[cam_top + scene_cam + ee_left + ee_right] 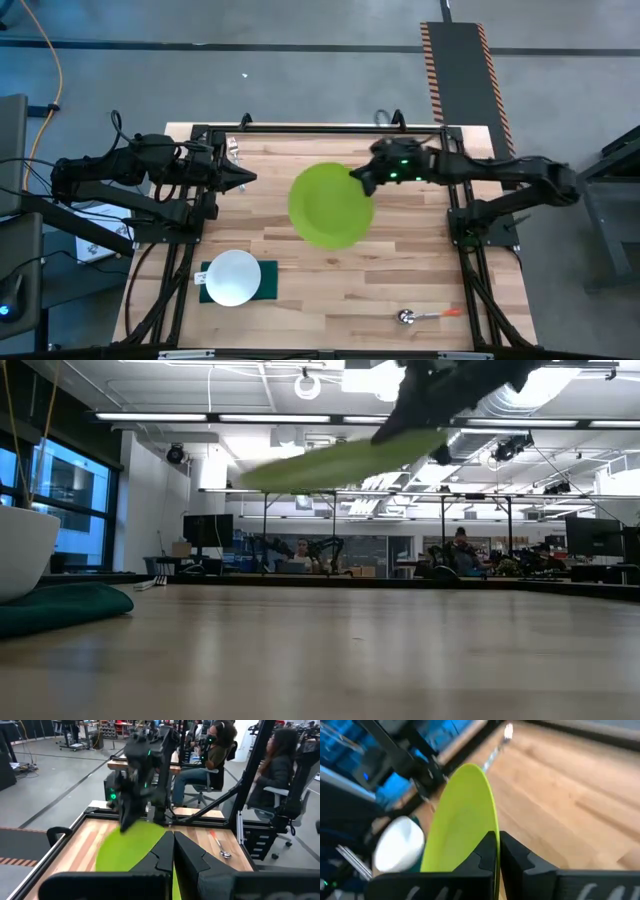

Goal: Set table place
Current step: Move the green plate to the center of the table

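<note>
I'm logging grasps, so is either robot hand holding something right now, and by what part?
The right hand pinches the round lime-green plate by its rim, lifted off the table. The left hand holds nothing.

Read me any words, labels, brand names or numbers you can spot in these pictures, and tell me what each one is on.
No text can be read in any view.
The green plate, white bowl, green cloth, spoon and table carry no visible print.
The right gripper holding the plate shows only green lights.
Screens in the room behind are too far off to read.
</note>
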You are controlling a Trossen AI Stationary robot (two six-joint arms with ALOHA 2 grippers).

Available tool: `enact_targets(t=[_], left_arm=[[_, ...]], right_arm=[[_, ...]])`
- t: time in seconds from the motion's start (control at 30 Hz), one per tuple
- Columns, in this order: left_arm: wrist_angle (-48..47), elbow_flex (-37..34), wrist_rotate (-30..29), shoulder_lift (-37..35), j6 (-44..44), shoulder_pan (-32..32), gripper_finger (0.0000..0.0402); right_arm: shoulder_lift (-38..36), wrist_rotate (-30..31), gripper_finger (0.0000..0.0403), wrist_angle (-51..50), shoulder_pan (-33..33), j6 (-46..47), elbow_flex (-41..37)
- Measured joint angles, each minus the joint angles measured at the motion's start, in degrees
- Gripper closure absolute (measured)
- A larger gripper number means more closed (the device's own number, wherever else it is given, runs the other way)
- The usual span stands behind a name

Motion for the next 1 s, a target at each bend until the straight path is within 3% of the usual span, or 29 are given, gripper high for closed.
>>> enact_targets(t=[0.2,0.43,1.0], left_arm=[[0.0,0.0,-0.2,0.0,0.0,0.0,0.0401],[0.0,0.0,-0.6,0.0,-0.1,0.0,0.0401],[0.0,0.0,-2.1,0.0,-0.1,0.0,0.0401]], right_arm=[[9.5,-2.8,0.0403,4.3,-0.4,0.3,0.0],[17.2,-0.3,0.0403,7.1,-0.4,0.6,0.0],[25.0,2.2,0.0402,2.9,-0.3,5.7,0.0]])
